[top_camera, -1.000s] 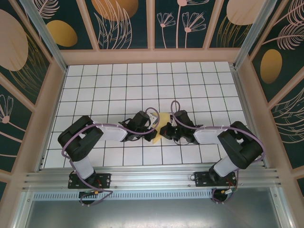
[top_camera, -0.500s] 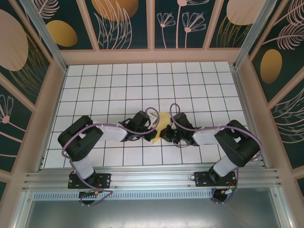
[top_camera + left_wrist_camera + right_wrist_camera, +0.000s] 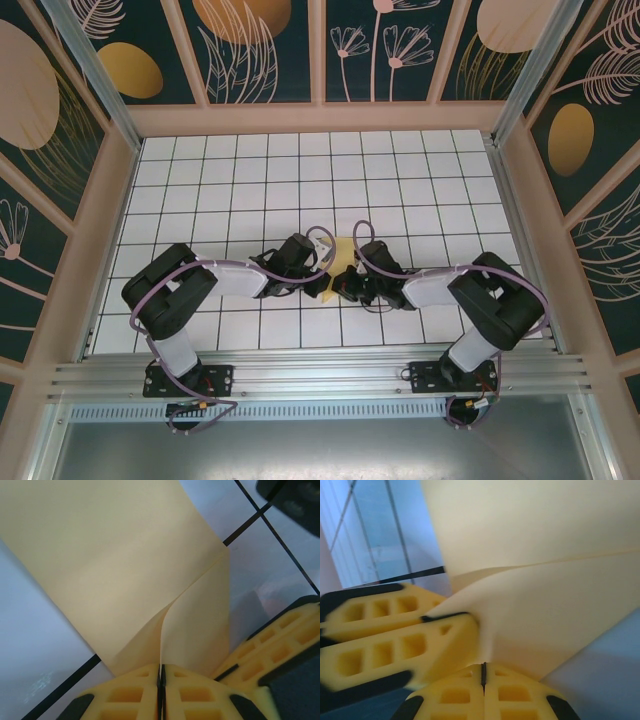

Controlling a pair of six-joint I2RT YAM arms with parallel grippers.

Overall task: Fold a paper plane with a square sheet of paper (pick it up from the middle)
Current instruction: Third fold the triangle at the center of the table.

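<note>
The pale-yellow square sheet of paper (image 3: 346,250) lies between both arms on the middle of the table, bent along a fold. In the left wrist view the sheet (image 3: 115,565) runs down into a crease pinched in my left gripper (image 3: 161,669), which is shut on it. In the right wrist view my right gripper (image 3: 483,666) is shut with its tips against the paper. The two grippers (image 3: 318,274) (image 3: 346,281) sit almost touching, and each shows in the other's wrist view as yellow fingers (image 3: 280,640) (image 3: 385,650). Most of the sheet is hidden under them from above.
The white grid-tiled table (image 3: 300,180) stretches away behind the arms, bounded by wooden walls (image 3: 320,118) at the back and sides. A metal rail (image 3: 320,378) carries the arm bases along the near edge.
The right arm has swung a little left, bringing its gripper closer to the left one. Less of the yellow paper shows from above. The left arm has stayed in place.
</note>
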